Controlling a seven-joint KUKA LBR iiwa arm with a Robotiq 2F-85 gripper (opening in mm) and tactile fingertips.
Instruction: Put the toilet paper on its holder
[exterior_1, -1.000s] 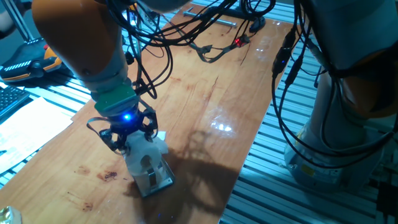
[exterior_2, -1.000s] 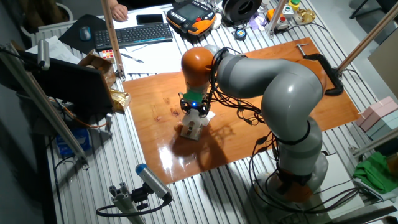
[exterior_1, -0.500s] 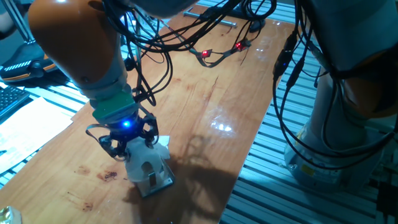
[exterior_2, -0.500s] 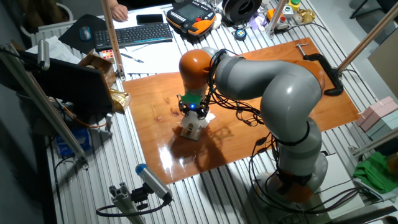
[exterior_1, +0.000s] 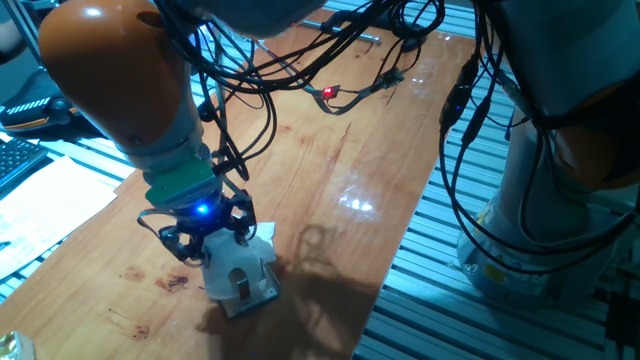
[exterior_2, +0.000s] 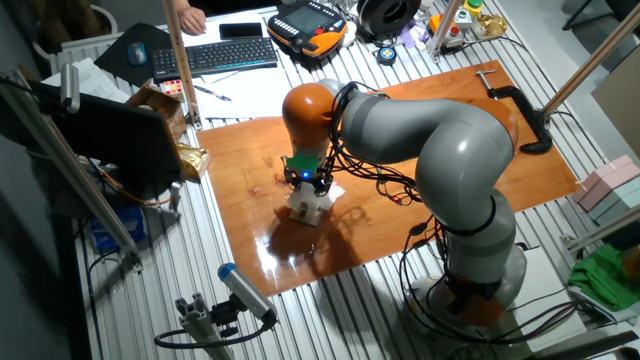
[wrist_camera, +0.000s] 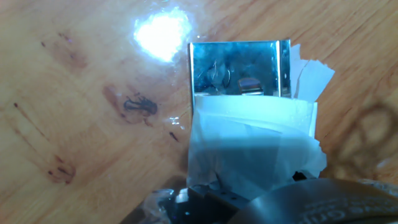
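The toilet paper (exterior_1: 238, 264) is a white roll with a loose torn end, standing on the holder (exterior_1: 255, 293), a shiny grey metal plate near the table's front left edge. In the hand view the roll (wrist_camera: 252, 146) fills the lower middle and covers the near half of the holder (wrist_camera: 239, 62); the brownish peg tip (wrist_camera: 249, 84) shows just beyond the paper. My gripper (exterior_1: 212, 246) comes down onto the roll from above and is closed around its top; the fingertips are mostly hidden by paper. It also shows in the other fixed view (exterior_2: 308, 190).
Loose black cables (exterior_1: 330, 85) hang from the arm above the wooden table. A keyboard (exterior_2: 215, 55) and a teach pendant (exterior_2: 305, 22) lie beyond the table. A black clamp (exterior_2: 520, 105) grips the right edge. The aluminium frame edge runs close in front of the holder.
The arm has shifted a little toward the table's near left, carrying the roll with it.
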